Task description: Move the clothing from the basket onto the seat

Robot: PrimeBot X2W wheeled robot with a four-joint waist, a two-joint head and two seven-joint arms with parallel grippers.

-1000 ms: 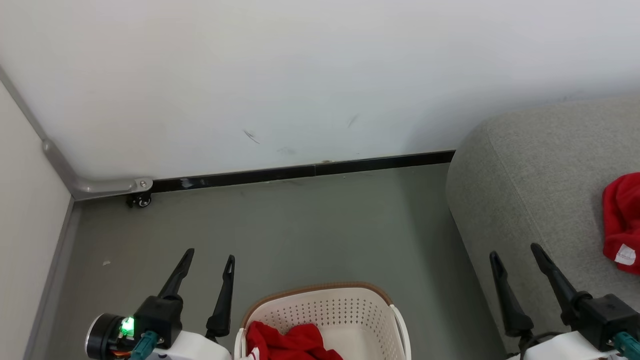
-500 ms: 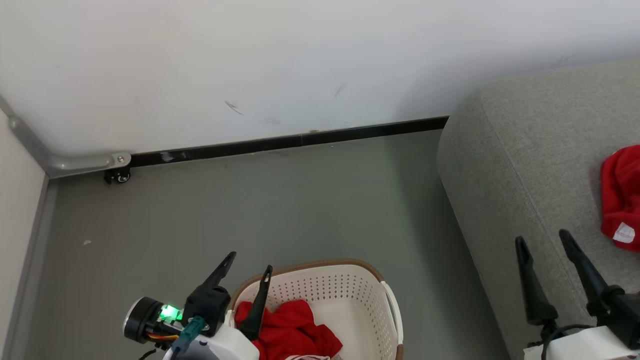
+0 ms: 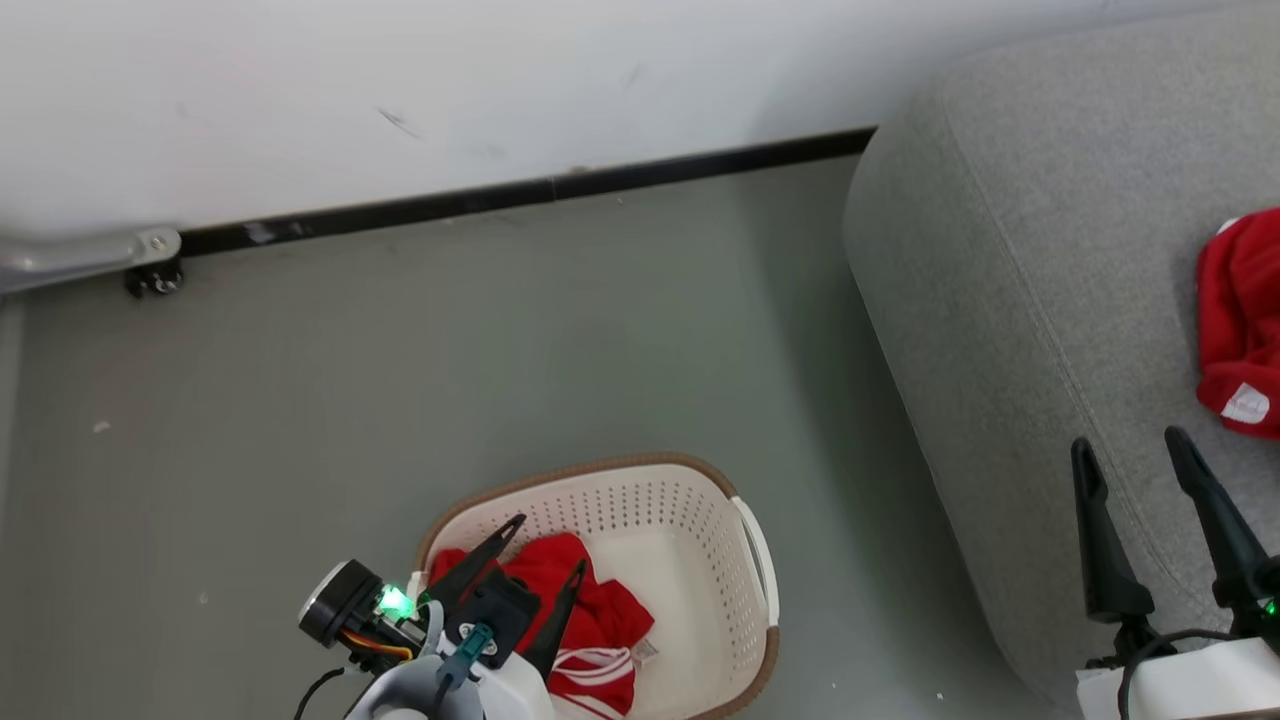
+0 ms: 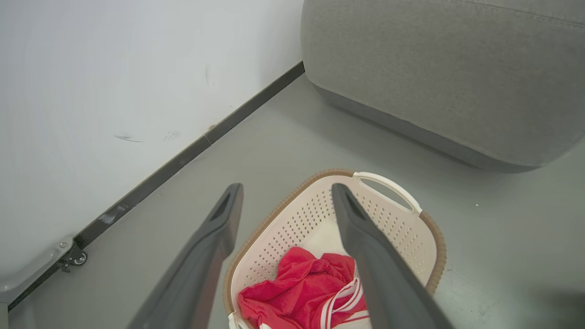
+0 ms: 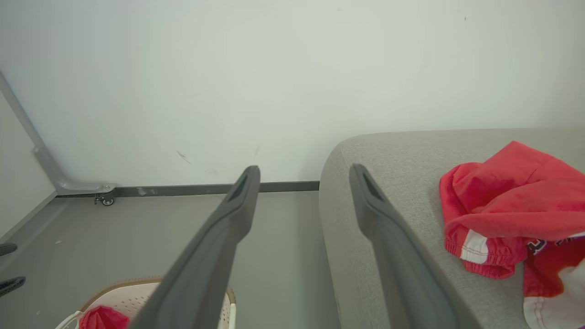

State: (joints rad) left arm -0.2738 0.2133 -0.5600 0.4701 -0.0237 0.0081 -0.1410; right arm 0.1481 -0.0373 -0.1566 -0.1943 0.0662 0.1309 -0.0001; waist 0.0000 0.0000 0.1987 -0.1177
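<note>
The left end effector [image 3: 550,542], fingers wide and empty, hangs over the crumpled red clothing [image 3: 608,612] in the perforated cream basket [image 3: 650,505] — better to drop straight down and pinch a thick soft fold, clear of the rigid wall. The right end effector [image 3: 1128,440], equally wide and empty, hangs over the coarse grey seat [image 3: 1000,250] — another red garment [image 3: 1240,300] lies beyond its right finger.

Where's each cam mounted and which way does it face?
Head: on the head, facing down at floor, basket, seat; left gripper over the clothing, right gripper by the seat.
Left wrist: on that wrist, aimed along the open left gripper down into the basket.
Right wrist: on that wrist, aimed along the open right gripper at wall and seat, red garment on it.
Shared: all three see basket and seat.
</note>
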